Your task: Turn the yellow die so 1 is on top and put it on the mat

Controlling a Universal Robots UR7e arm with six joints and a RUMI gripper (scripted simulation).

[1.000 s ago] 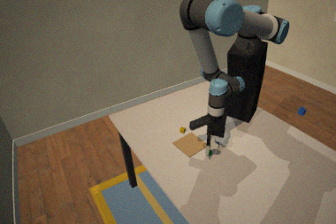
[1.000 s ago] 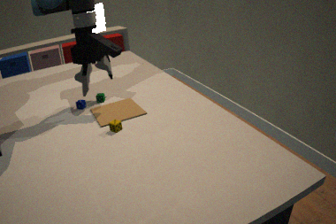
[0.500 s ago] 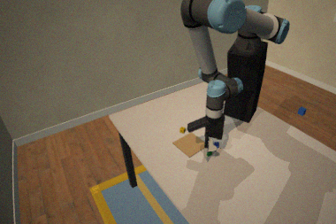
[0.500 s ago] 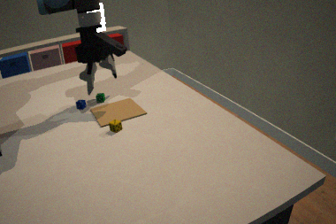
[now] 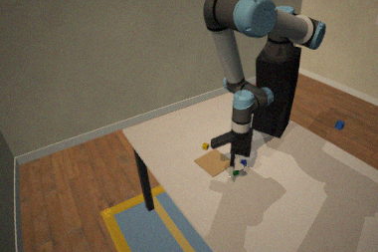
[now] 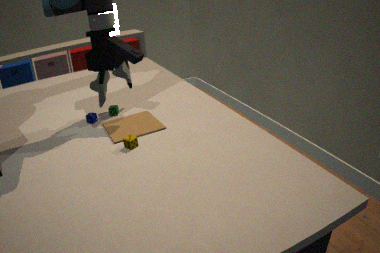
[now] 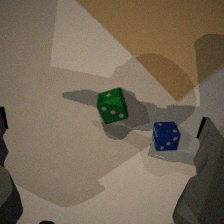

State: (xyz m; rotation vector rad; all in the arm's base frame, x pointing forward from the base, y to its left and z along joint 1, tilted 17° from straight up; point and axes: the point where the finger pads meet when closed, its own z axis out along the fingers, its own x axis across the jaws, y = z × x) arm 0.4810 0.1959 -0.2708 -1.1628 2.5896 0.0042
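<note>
The yellow die sits on the white table just off the near edge of the tan mat; it also shows in the top view, beyond the mat. My gripper is open and empty, hovering above the green die and the blue die, on the far side of the mat from the yellow die. In the wrist view the green die and blue die lie between my fingers, with a corner of the mat at the top. The yellow die is out of the wrist view.
Coloured bins line the back of the table. The robot's dark base stands on the table's far side. A blue cube lies on the wooden floor. The table edge runs along the right.
</note>
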